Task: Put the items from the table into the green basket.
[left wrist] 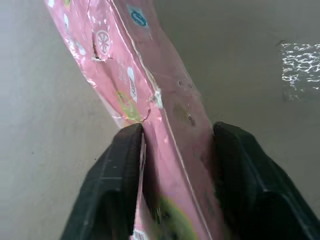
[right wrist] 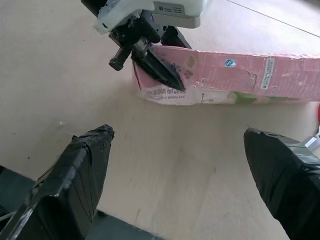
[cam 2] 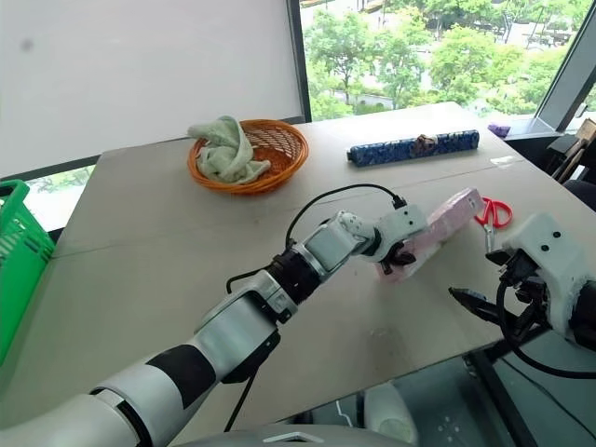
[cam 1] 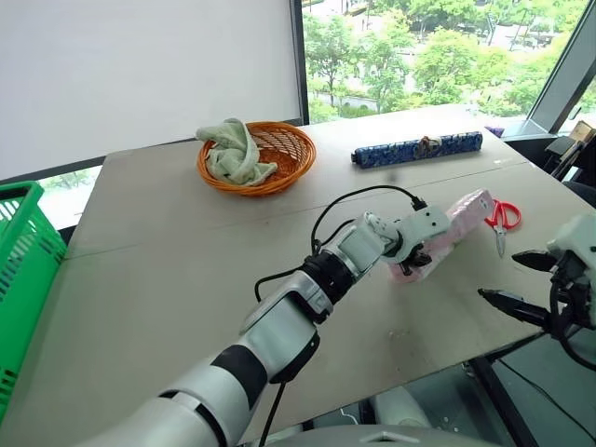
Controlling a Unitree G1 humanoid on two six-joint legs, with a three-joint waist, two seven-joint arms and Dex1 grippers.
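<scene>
Progress is early: your left gripper (cam 1: 416, 258) has its jaws clenched on the pink pack (cam 1: 445, 232), which lies on the desk (cam 1: 168, 242) at its 4 o'clock side, just beside red scissors (cam 1: 503, 217). The green basket (cam 1: 20, 270) waits at 9 o'clock. Your right gripper (right wrist: 187, 175) hangs released. Label print is unreadable.

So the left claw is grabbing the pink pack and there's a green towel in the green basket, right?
Almost. The left claw is closed on the pink pack, but the green towel sits in the round orange basket, as the left eye view shows.
</scene>
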